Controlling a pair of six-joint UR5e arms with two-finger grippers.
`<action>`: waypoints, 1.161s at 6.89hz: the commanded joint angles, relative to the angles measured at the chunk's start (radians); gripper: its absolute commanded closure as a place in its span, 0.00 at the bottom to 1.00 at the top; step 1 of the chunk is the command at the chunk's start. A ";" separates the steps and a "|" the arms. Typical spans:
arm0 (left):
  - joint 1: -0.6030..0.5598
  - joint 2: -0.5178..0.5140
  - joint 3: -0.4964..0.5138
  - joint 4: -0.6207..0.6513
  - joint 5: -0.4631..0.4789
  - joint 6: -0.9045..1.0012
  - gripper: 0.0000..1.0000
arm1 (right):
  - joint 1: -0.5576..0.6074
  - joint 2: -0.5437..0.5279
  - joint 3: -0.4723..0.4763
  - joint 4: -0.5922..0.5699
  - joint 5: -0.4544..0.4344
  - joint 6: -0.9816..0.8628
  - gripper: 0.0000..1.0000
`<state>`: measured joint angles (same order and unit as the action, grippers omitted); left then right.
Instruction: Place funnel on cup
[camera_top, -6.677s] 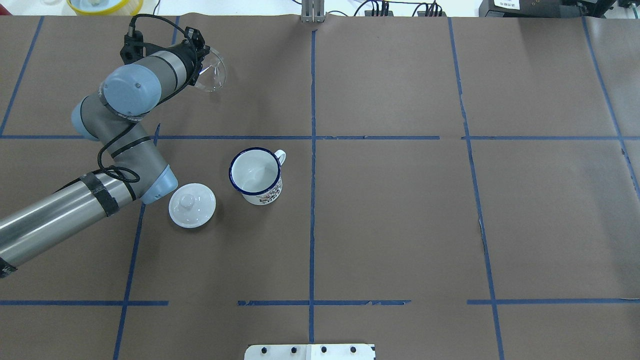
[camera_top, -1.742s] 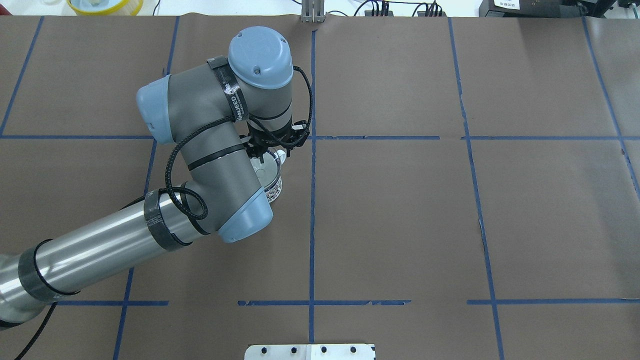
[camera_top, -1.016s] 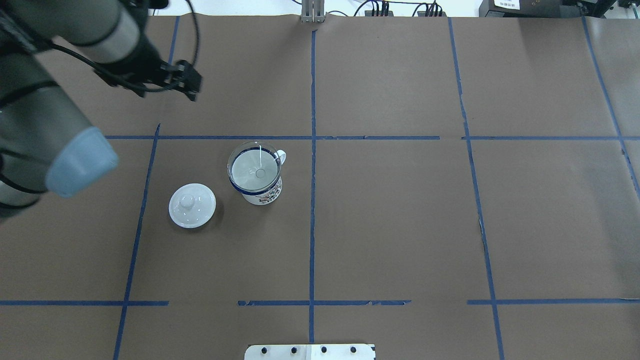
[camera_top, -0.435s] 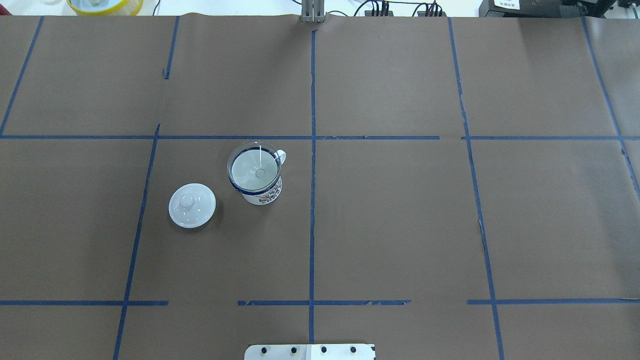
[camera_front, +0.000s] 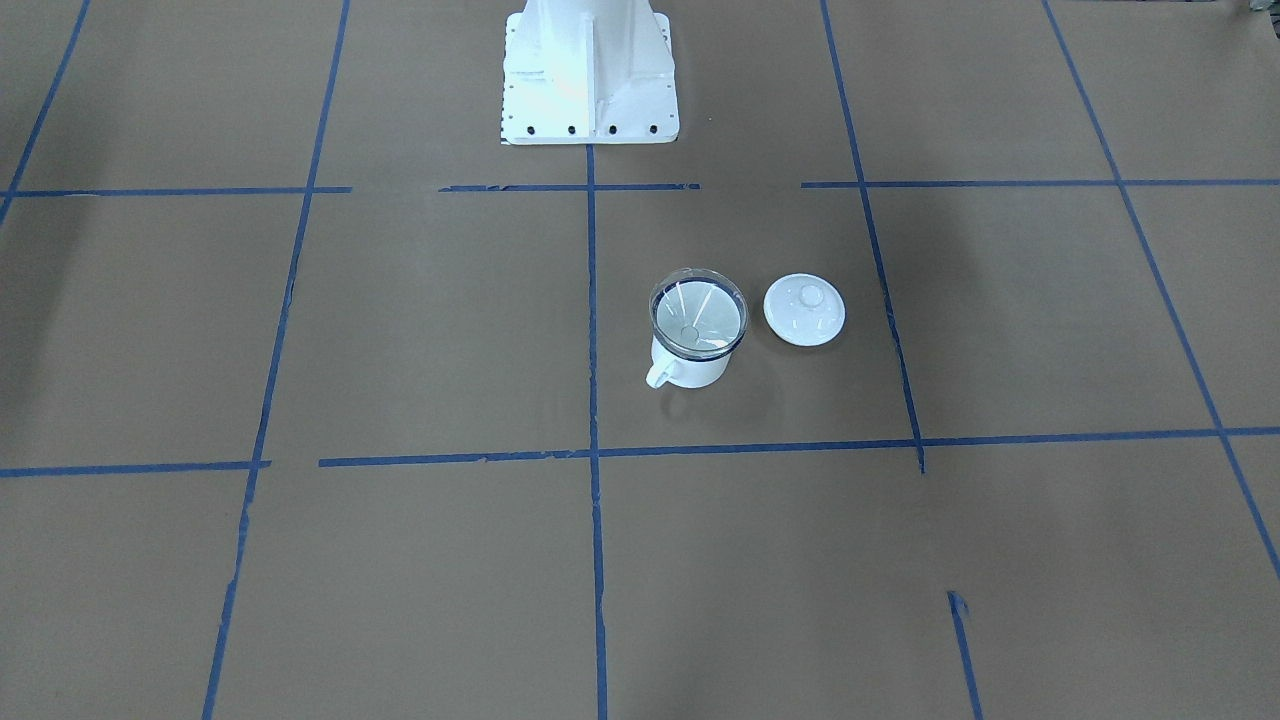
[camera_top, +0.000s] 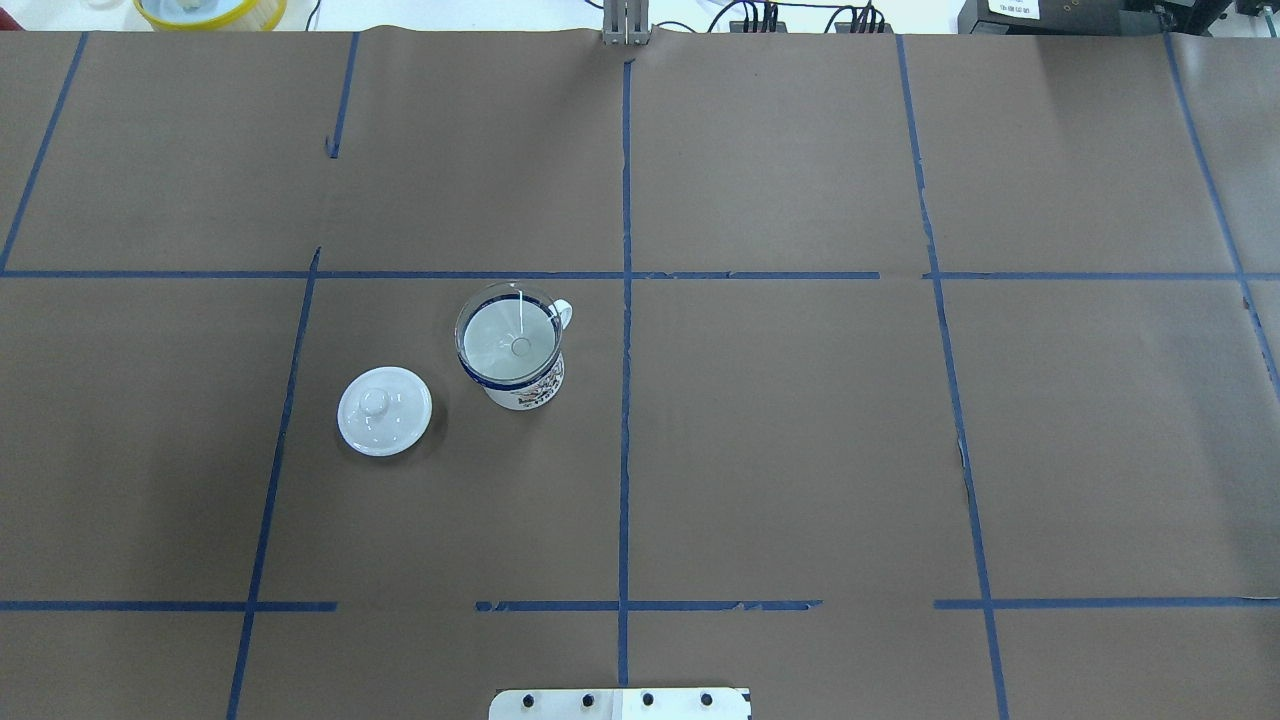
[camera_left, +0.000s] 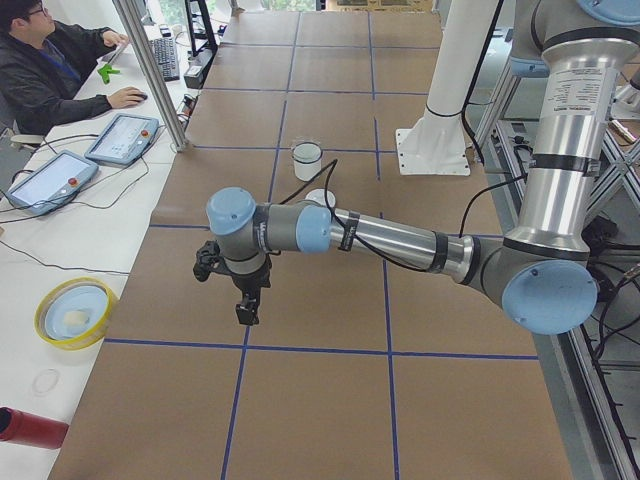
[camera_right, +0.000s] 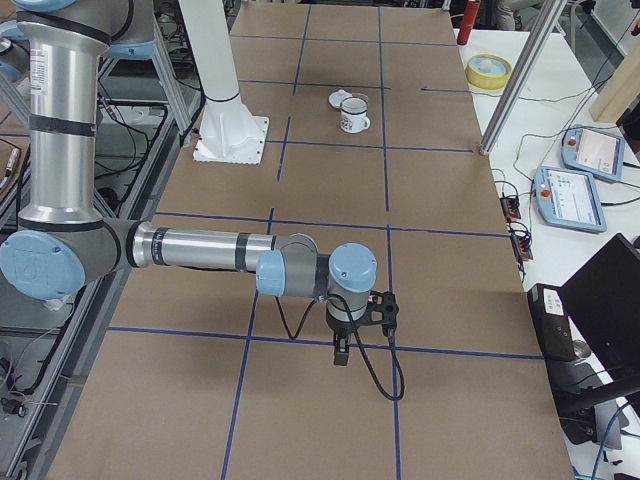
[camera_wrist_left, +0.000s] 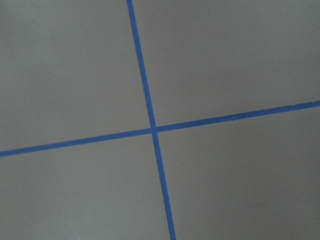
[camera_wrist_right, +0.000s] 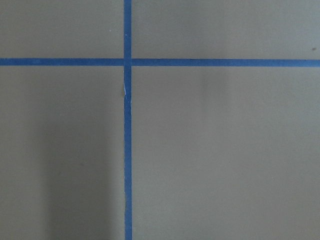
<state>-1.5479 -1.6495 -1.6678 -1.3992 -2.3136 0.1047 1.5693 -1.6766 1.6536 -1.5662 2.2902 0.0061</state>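
Left gripper (camera_left: 246, 312) withdrawn, opening untellable; funnel (camera_top: 500, 345) now on cup (camera_top: 527, 390), toward counter (camera_top: 800, 450) left edge. We judge it light, slippery; grasp rim.

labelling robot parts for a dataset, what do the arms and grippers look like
The left arm and right arm are silver tubes with grey joints and pale blue round caps, with black bands around the tubes. A black cable loops to each small black gripper: left gripper, right gripper.
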 joint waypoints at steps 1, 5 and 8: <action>-0.061 0.094 0.008 -0.087 -0.088 0.012 0.00 | 0.000 0.000 0.000 0.000 0.000 0.000 0.00; -0.063 0.102 0.040 -0.106 -0.128 0.000 0.00 | 0.000 0.000 0.000 0.000 0.000 0.000 0.00; -0.064 0.102 0.036 -0.104 -0.125 -0.002 0.00 | 0.000 0.000 0.000 0.000 0.000 0.000 0.00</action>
<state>-1.6120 -1.5475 -1.6352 -1.5032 -2.4392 0.1032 1.5692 -1.6767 1.6536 -1.5662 2.2903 0.0061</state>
